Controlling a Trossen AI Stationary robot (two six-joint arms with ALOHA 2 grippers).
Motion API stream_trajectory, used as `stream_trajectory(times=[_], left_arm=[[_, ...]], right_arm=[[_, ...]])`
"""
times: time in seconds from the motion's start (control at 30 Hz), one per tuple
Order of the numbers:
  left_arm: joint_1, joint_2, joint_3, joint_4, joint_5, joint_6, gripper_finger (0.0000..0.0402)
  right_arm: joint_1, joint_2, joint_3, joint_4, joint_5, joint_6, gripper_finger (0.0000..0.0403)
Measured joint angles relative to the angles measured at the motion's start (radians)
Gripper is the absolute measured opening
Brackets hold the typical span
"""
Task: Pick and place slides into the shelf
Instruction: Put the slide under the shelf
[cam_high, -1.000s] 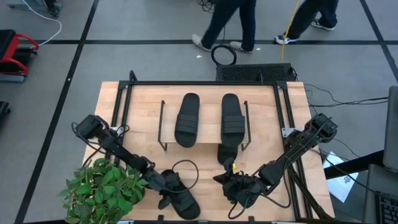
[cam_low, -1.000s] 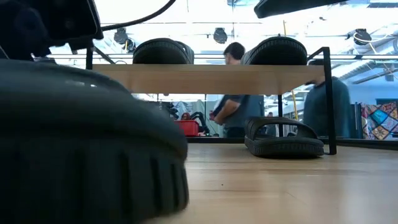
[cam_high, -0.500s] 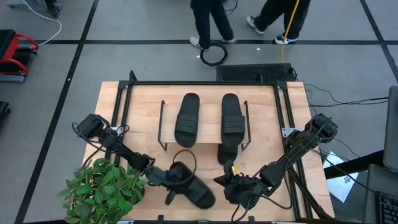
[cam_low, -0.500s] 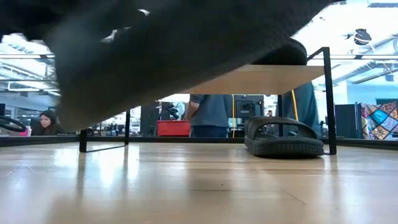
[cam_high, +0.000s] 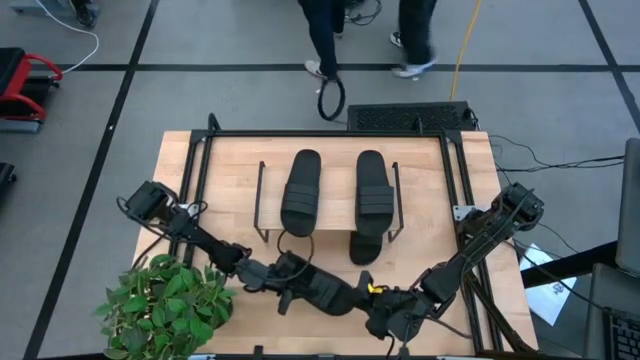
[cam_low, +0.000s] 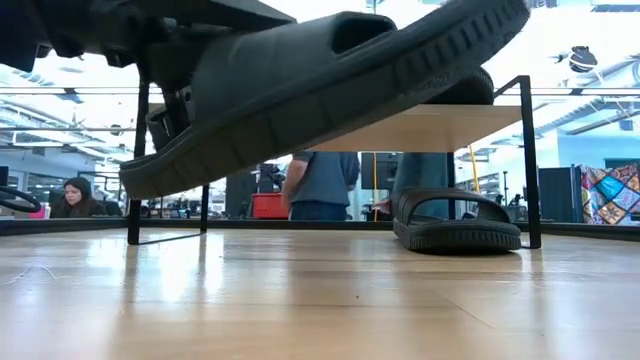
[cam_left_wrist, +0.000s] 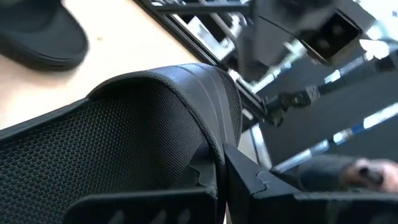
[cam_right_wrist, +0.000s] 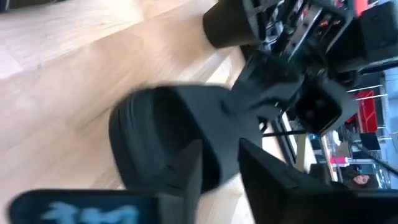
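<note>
while the left gripper (cam_high: 285, 283) clamps a lifted slide (cam_high: 325, 290), the right gripper (cam_high: 385, 312) looks narrowly parted.

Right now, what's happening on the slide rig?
The left arm's tool is shut on a matte black slide sandal, holding it tilted in the air near the table's front edge. The right arm's tool sits right at that sandal's far end, fingers parted. Two sandals already lie on the small wooden-topped shelf; another sandal rests on the table beneath it.
</note>
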Motion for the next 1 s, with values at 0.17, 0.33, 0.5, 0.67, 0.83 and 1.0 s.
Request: stream_trajectory(times=[0.17, 0.33, 0.5, 0.67, 0.83, 1.0], left_arm=[[0.005, 0.0, 0.002, 0.008, -0.052, -0.038, 0.0001], [0.004, 0.0, 0.049, 0.0, -0.069, -0.034, 0.0001], [0.0, 0.0, 0.145, -0.113, -0.068, 0.012, 0.0], [-0.004, 0.0, 0.226, -0.23, -0.063, 0.039, 0.0], [-0.012, 0.001, 0.267, -0.259, -0.051, 0.066, 0.0], [-0.016, 0.002, 0.286, -0.297, -0.047, 0.07, 0.0]], right_arm=[[-0.005, 0.0, 0.0, 0.035, 0.002, -0.024, 0.0164], [-0.021, 0.0, 0.0, 0.03, 0.002, -0.034, 0.0194], [-0.027, -0.001, 0.001, 0.032, 0.002, -0.039, 0.0192], [-0.027, -0.001, 0.001, 0.007, 0.011, -0.039, 0.0184], [-0.024, -0.002, 0.004, -0.085, 0.068, -0.037, 0.0181], [-0.024, 0.002, 0.003, -0.092, 0.125, -0.038, 0.0181]])
